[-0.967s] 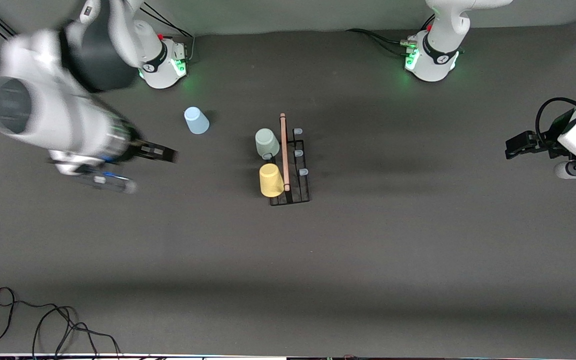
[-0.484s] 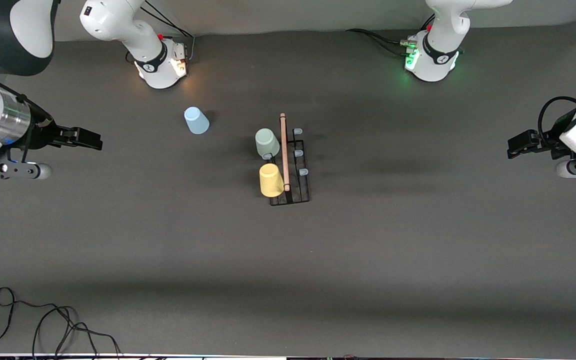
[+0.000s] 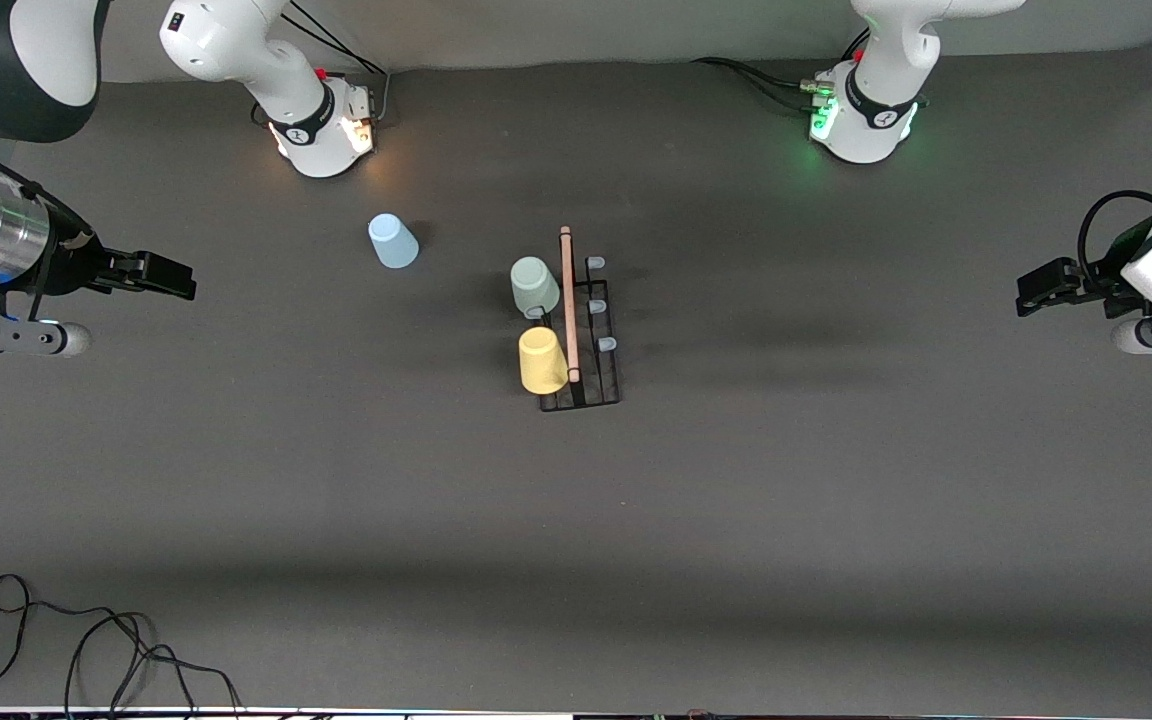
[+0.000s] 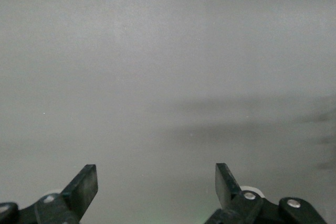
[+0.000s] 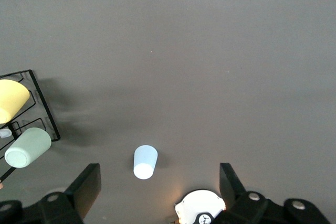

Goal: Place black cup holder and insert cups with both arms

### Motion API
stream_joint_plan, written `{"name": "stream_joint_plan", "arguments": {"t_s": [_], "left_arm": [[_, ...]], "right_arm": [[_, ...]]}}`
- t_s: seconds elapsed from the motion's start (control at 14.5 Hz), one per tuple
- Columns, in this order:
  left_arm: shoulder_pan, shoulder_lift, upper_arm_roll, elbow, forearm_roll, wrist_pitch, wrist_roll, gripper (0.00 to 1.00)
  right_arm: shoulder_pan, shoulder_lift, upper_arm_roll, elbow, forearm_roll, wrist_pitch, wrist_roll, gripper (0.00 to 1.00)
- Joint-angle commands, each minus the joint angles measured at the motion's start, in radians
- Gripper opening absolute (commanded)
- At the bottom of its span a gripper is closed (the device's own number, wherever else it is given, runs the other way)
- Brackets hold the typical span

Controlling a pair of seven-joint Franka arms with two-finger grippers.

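Observation:
The black cup holder (image 3: 596, 345) stands mid-table with its wooden rod handle (image 3: 567, 300) on top. The pale green cup (image 3: 534, 284) and the yellow cup (image 3: 542, 360) sit on its prongs on the side toward the right arm. The light blue cup (image 3: 393, 241) stands mouth down on the table, apart from the holder, near the right arm's base. My right gripper (image 3: 171, 275) is open and empty, high over the right arm's end of the table. Its wrist view shows the blue cup (image 5: 145, 161), green cup (image 5: 28, 147) and yellow cup (image 5: 10, 99). My left gripper (image 3: 1036, 285) is open and empty over the left arm's end.
Three bare prongs with bluish caps (image 3: 595, 305) face the left arm's side of the holder. The right arm's base (image 3: 321, 125) glows orange, the left arm's base (image 3: 861, 115) green. A black cable (image 3: 86, 650) lies at the table's near corner. The left wrist view shows only grey surface.
My right arm has swung fast away from the blue cup toward its end of the table and slowed. Its base light went from green to orange. The left arm barely moved.

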Motion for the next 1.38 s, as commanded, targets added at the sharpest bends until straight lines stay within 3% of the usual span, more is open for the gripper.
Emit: {"name": "stream_joint_plan", "arguments": {"t_s": [0.0,0.21,0.35,0.48,0.69,0.83,0.97,1.17,1.31], "left_arm": [[-0.007,-0.018,0.005,-0.004,0.002,-0.013,0.012,1.00],[-0.007,-0.017,0.005,-0.004,0.002,-0.012,0.012,1.00],[-0.007,-0.017,0.005,-0.004,0.002,-0.010,0.012,1.00],[-0.006,-0.014,0.005,-0.004,0.002,-0.008,0.012,1.00],[-0.004,-0.014,0.005,-0.004,0.002,-0.007,0.012,1.00],[-0.004,-0.012,0.005,-0.004,0.002,-0.007,0.012,1.00],[-0.004,-0.012,0.005,-0.004,0.002,-0.005,0.014,1.00],[-0.004,-0.012,0.005,-0.004,0.002,-0.004,0.014,1.00],[-0.003,-0.011,0.005,-0.004,0.002,-0.001,0.014,1.00]], "right_arm": [[0.006,0.000,-0.014,0.006,-0.021,-0.020,-0.021,1.00],[0.003,-0.003,0.000,0.003,-0.032,-0.023,-0.020,1.00],[-0.035,-0.015,0.061,0.004,-0.058,-0.025,-0.015,1.00],[-0.182,-0.073,0.228,0.006,-0.102,-0.023,-0.009,1.00],[-0.404,-0.168,0.550,-0.026,-0.269,-0.012,-0.008,1.00],[-0.550,-0.214,0.723,-0.061,-0.299,0.007,-0.006,1.00],[-0.670,-0.242,0.842,-0.084,-0.310,0.021,-0.008,1.00],[-0.889,-0.302,1.070,-0.159,-0.323,0.087,-0.008,1.00],[-0.960,-0.351,1.132,-0.231,-0.322,0.164,-0.009,1.00]]}}
